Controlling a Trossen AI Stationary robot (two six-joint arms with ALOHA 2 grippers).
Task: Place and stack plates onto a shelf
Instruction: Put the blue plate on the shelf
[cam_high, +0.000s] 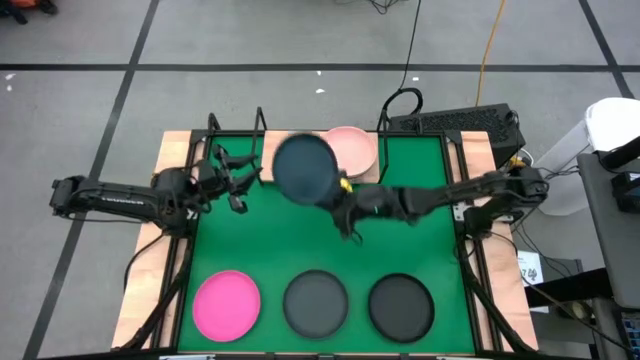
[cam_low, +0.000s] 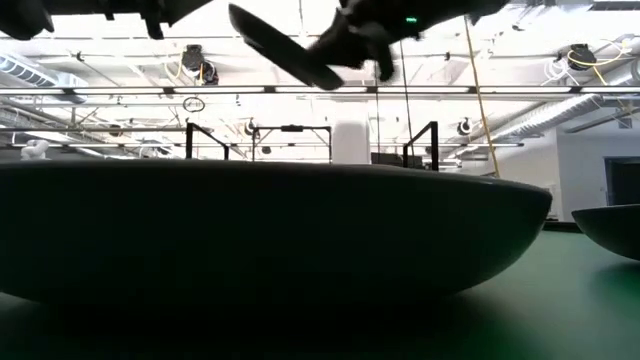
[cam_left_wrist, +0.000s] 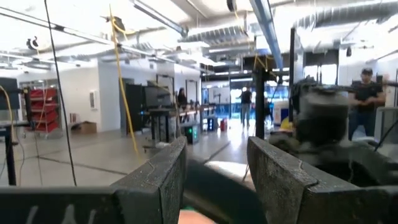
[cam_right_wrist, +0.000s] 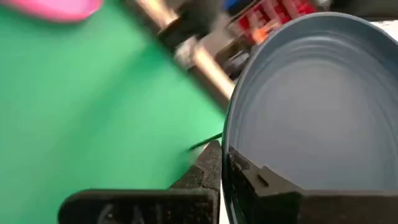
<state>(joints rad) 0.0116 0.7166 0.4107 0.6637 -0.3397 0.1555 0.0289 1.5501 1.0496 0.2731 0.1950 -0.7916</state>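
Rim-pinched by the right claw (cam_high: 338, 192) above the table's far middle, the dark grey plate (cam_high: 303, 168) looks stiff, light and slippery; the left claw (cam_high: 243, 186) waits apart.

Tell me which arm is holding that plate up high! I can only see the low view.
Observer: The right gripper pinches the dark plate by its rim, above the back of the green mat.
Operator: Are there any pink ones?
Observer: A hot pink plate lies at the mat's front left.
Operator: What's the other arm doing?
Observer: The left gripper hovers open beside the raised plate, holding nothing.
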